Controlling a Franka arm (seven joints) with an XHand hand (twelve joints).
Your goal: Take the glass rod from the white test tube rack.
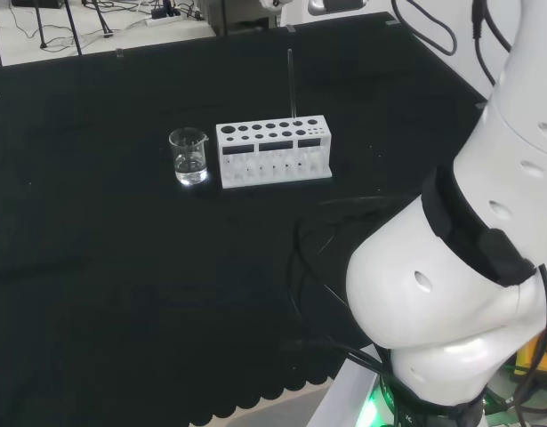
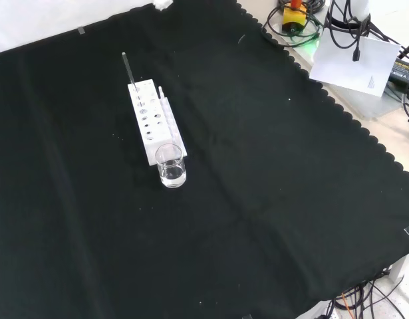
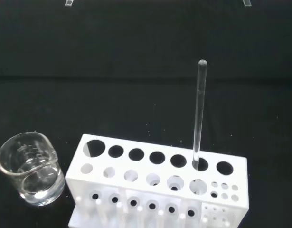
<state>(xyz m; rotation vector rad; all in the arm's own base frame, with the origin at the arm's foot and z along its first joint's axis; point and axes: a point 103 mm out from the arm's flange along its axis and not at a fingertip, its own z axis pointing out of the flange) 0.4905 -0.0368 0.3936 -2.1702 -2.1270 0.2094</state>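
One glass rod (image 3: 199, 116) stands upright in a hole near one end of the white rack (image 3: 160, 185), untouched. Whether the hand's fingers are spread or curled, I cannot tell. A sideways pull could likely lever the light rack over or snap the thin rod. Just beside the rack's other end a small beaker (image 3: 29, 168) holds some clear liquid and could be knocked; nothing blocks the rod's top

glass rod (image 3: 199, 118): clear, smooth | rack (image 3: 160, 190): matt white plastic | cloth (image 2: 271, 186): matt black
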